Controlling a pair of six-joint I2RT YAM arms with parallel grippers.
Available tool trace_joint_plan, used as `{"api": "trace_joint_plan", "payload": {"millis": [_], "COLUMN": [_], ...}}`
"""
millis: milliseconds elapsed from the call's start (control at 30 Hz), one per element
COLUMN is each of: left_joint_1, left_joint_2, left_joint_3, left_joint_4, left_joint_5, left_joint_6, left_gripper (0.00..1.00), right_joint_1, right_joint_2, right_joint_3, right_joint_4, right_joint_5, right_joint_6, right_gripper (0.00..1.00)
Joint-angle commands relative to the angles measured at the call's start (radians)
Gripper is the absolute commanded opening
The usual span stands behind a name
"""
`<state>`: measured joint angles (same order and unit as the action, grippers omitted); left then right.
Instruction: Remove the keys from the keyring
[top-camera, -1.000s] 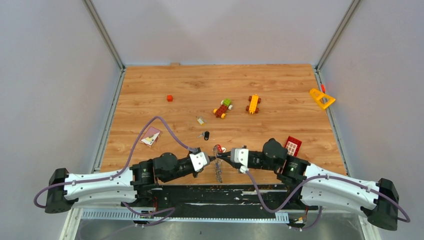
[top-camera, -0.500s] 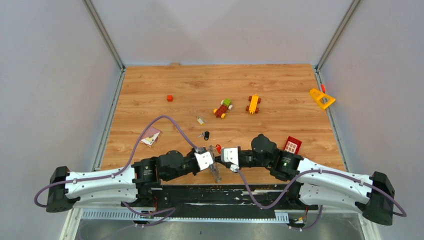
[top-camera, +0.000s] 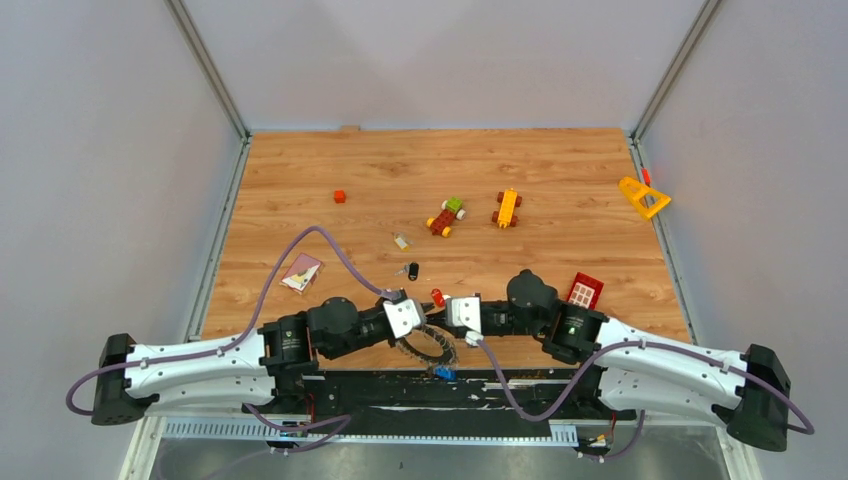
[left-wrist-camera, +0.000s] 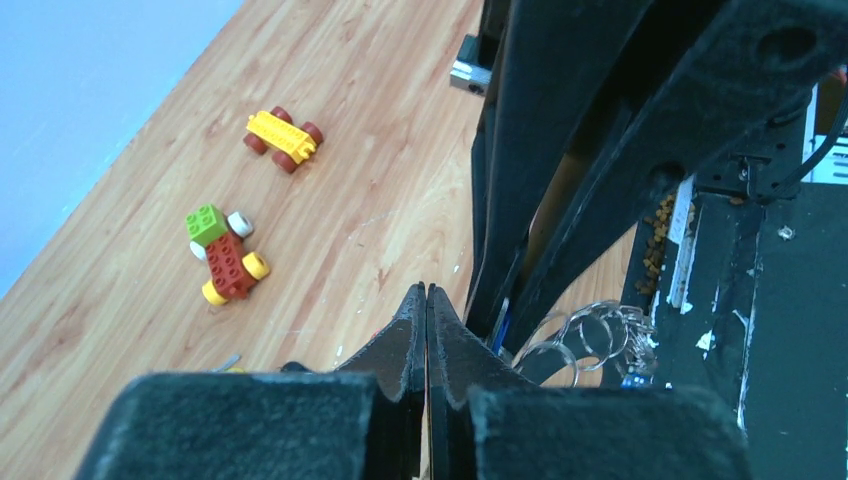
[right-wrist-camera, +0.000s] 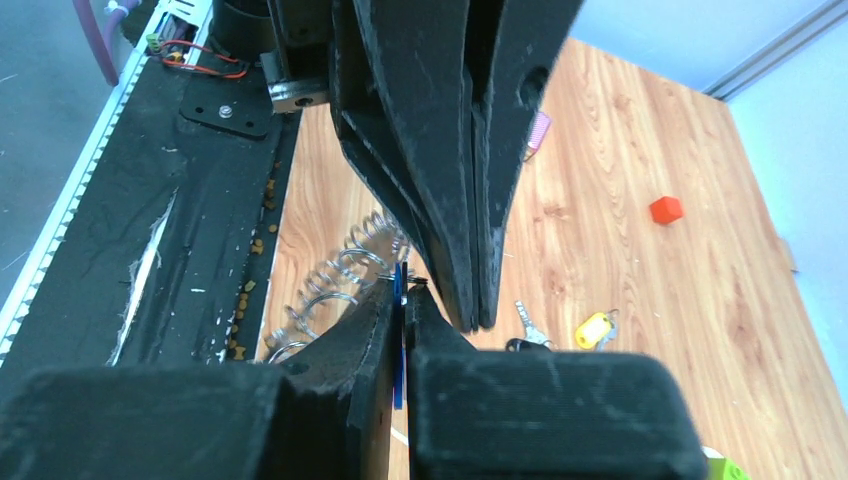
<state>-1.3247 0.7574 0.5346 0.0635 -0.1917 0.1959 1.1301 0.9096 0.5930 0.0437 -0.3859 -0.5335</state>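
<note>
One keyring (right-wrist-camera: 335, 280), prob. in R gripper (right-wrist-camera: 403, 292)

**No readable text anywhere on this rig**

Scanning for lettering, and nothing comes up legible. There's a small sticker (top-camera: 290, 338) on the left arm's joint housing and another sticker (top-camera: 573, 325) on the right arm's, both too tiny to read. The pink card (top-camera: 301, 272) on the wood shows print, but it's a blur. A white label (left-wrist-camera: 830, 150) at the frame edge is cut off.

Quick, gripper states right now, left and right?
Left gripper: closed; anything pinched cannot be told.
Right gripper: closed on blue key.
</note>
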Motion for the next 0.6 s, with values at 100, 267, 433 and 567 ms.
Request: {"api": "trace_joint_plan", "payload": {"millis": [100, 267, 433, 567], "left_joint_1": [-0.004, -0.004, -0.004, -0.004], "left_joint_2": [-0.122, -0.208, -0.269, -0.289], "left_joint_3": [-0.050, -0.095, -0.143, -0.180], "left_joint_4": [0.075, 0.097, 0.151, 0.201], "left_joint_5": [-0.027, -0.056, -0.048, -0.026], "left_joint_6": [-0.025, -0.046, -0.064, -0.079], "left_gripper": [0.02, 0.09, 0.17, 0.26], "right_joint_1": [0.004, 0.003, 0.003, 0.004], "right_joint_2": [-0.107, -0.122, -0.133, -0.160], "right_joint_3": [-0.025, -0.025, -0.029, -0.045], "right_joint_4": [0.093, 0.079, 0.080, 0.095], "right_joint_5": [0.058, 0.057, 0.058, 0.045], "right_joint_6": [-0.016, -0.016, -0.014, -0.029], "right_gripper": [0.00, 0.00, 0.00, 0.00]}}
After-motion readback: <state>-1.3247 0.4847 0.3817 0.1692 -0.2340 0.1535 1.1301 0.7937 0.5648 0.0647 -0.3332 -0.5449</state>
